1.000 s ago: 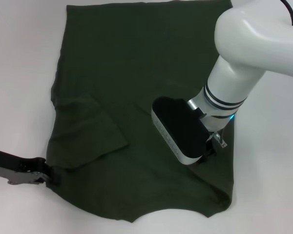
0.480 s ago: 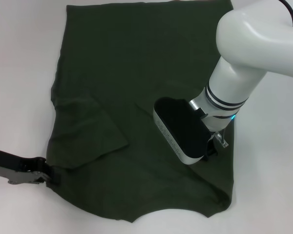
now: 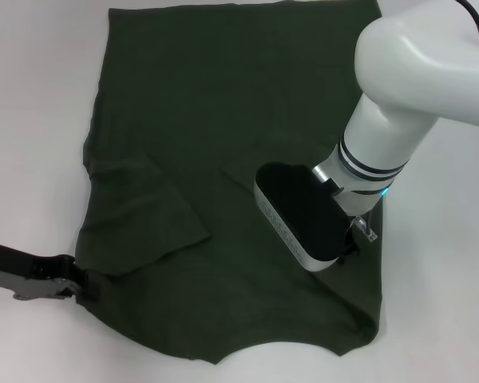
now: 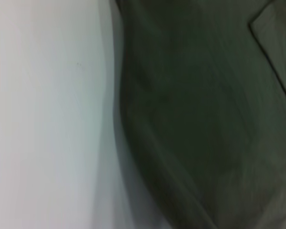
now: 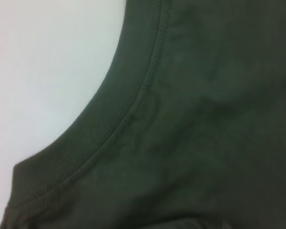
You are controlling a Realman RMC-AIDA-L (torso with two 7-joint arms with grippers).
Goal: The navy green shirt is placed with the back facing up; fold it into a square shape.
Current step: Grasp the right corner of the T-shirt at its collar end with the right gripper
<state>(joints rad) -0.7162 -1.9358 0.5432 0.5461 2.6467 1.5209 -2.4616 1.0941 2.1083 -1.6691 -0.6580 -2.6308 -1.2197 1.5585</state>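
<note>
Overall, table [image 3: 32,120]: white surface, bare along the left and right of the head view, carrying the garment across its middle.
Navy green shirt [image 3: 215,120]: lay flat, plain side up, spanning from the far edge of the head view to the near edge. Its neckline curve sat at the near edge. The left sleeve was folded inward over the body, forming an angled flap [image 3: 148,219]. The right side ran straight, with a small bunched corner at the near right.
Right arm [image 3: 407,88]: white, entered from the upper right of the head view and reached down over the shirt's right half.
Right gripper [image 3: 353,246]: low over the shirt, close to its right edge; the dark wrist housing hid the fingers, so their opening could not be told, nor whether cloth was held.
Left gripper [image 3: 84,286]: at the shirt's near-left corner, beside the folded sleeve, touching the cloth edge; whether the tips were closed on the fabric could not be told.
Right wrist view: ribbed, double-stitched collar [image 5: 133,114] curving against the white table, shirt fabric filling the rest.
Left wrist view: shirt edge [image 4: 128,143] meeting the table, blurred, a sleeve hem in one corner.
</note>
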